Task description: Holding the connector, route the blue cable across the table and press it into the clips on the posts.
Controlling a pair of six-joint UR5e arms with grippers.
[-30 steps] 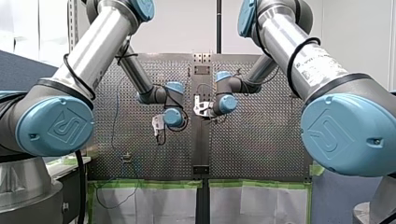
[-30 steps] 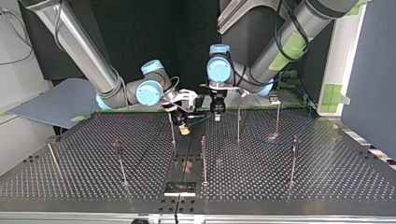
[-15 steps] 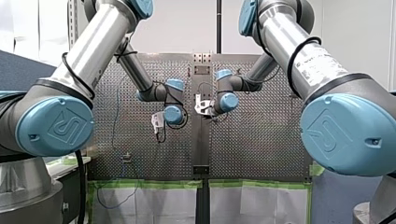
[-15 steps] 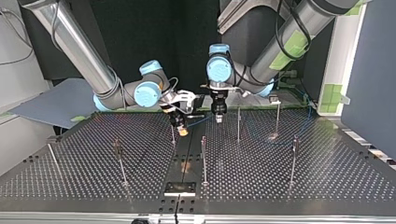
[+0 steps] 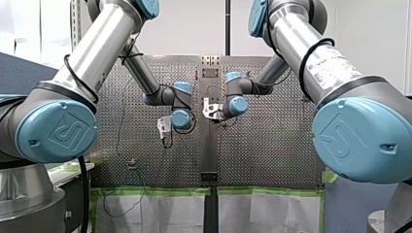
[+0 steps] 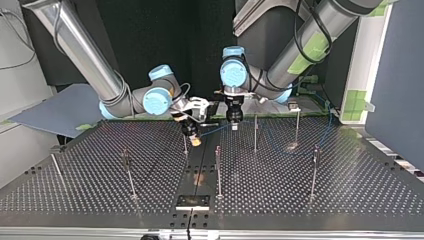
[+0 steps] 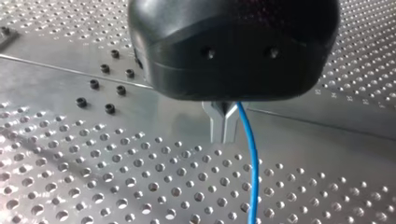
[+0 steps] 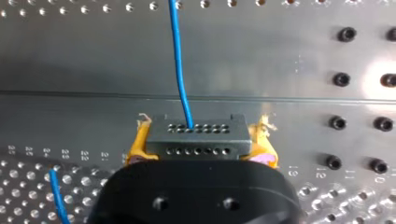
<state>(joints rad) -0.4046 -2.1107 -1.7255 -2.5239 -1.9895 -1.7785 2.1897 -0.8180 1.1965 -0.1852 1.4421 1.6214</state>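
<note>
Right claw [image 8: 200, 145] around the connector [image 8: 196, 133], its arm [image 6: 82, 52] slanted low over the table [image 8: 280, 56].

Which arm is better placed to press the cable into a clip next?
Left, probably: the left end effector sits at the blue cable near a post; the right end effector holds the connector.

faint engraved numbers, 22 and 12 among them, on the table [image 8: 303, 116]
</note>
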